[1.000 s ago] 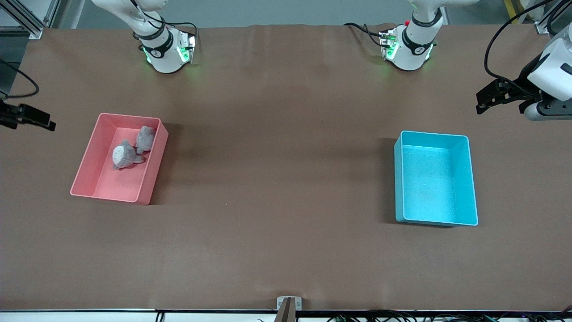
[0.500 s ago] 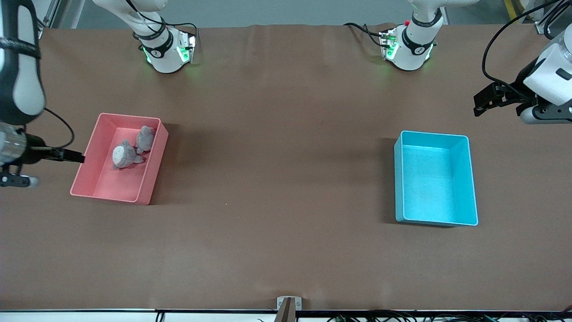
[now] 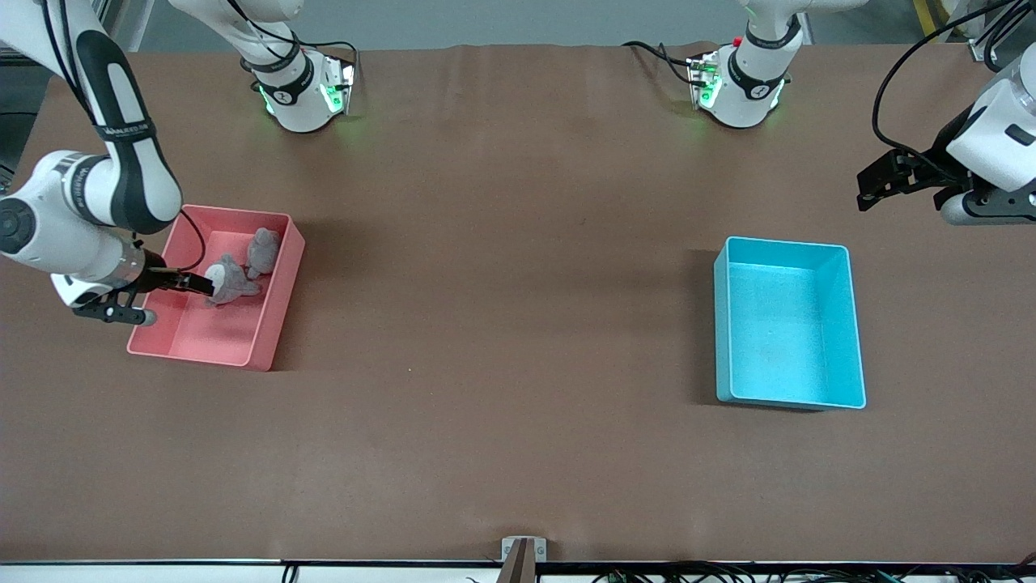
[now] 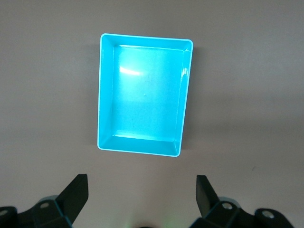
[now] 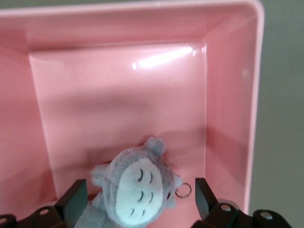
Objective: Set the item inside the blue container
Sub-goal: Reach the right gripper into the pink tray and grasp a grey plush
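Observation:
The blue container [image 3: 789, 324] stands open and empty toward the left arm's end of the table; the left wrist view shows it too [image 4: 142, 95]. Two grey plush toys lie in a pink bin [image 3: 212, 340]: one with a white belly [image 3: 229, 279] and a second one [image 3: 263, 249] beside it. My right gripper [image 3: 198, 283] is open and still above the pink bin. Its fingers are still above the white-bellied plush [image 5: 137, 187]. My left gripper [image 3: 878, 182] hangs open and holds nothing, over bare table by the blue container.
The pink bin [image 5: 118, 95] has thin walls. Both arm bases [image 3: 303, 89] [image 3: 740, 81] stand at the table's back edge. Brown table surface [image 3: 502, 283] stretches between the two bins.
My right arm swung in from the table's end and came down over the pink bin, still above the white-bellied plush. The left gripper shifted only slightly.

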`<state>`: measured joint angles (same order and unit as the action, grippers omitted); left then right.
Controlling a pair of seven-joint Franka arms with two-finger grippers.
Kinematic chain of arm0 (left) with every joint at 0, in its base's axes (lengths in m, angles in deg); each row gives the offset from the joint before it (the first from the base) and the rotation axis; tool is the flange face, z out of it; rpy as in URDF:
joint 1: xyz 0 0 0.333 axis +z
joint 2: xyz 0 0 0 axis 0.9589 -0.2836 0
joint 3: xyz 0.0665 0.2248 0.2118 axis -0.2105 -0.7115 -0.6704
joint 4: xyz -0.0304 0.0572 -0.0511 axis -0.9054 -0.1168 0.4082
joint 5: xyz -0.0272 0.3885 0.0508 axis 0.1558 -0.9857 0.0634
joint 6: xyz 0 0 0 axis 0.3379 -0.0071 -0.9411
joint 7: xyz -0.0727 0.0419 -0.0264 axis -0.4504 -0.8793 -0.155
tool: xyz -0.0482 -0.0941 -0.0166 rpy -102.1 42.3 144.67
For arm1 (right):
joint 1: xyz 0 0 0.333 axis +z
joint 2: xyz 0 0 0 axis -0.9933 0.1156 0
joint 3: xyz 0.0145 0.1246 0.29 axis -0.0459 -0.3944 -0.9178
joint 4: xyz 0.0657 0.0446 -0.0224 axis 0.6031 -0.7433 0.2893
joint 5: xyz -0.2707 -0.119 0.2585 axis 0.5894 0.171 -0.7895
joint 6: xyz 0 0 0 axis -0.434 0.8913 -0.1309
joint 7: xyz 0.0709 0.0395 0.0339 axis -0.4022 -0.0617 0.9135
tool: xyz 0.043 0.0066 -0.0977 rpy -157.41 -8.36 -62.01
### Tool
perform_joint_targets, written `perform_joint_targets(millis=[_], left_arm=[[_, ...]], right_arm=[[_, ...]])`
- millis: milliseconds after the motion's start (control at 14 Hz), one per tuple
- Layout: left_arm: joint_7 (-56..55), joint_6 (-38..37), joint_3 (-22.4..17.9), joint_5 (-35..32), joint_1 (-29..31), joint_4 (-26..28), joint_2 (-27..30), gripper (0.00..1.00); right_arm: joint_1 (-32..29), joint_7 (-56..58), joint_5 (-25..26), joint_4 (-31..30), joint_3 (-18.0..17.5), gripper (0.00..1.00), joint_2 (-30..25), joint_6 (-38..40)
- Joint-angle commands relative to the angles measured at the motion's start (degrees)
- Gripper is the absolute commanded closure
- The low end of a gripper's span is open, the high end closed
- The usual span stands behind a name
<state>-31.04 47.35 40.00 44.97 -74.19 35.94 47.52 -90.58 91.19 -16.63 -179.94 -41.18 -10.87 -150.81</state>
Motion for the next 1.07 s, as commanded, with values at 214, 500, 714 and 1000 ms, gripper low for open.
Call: perform_joint_targets(millis=[214,500,714,1000], left_arm=[[1.1,0.0,0.5,-0.1,0.1,-0.1,0.2,0.00],[1.1,0.0,0.5,-0.1,0.1,-0.1,0.1,0.00],[1.1,0.0,0.5,-0.1,0.1,-0.1,0.0,0.00],[1.1,0.0,0.5,-0.1,0.1,0.2,0.0,0.00]], right_arm=[[-0.3,-0.4,-5.1,-6.4,-0.8,0.00,-0.1,-6.4],[-0.3,-0.4,-5.1,-6.5,-0.8,0.15,2.7,-7.2],[-0.3,-0.4,-5.1,-6.3,-0.8,0.89,2.7,-6.5],[-0.3,-0.3,-5.0,-2.0,-0.9,1.00,0.8,1.3]])
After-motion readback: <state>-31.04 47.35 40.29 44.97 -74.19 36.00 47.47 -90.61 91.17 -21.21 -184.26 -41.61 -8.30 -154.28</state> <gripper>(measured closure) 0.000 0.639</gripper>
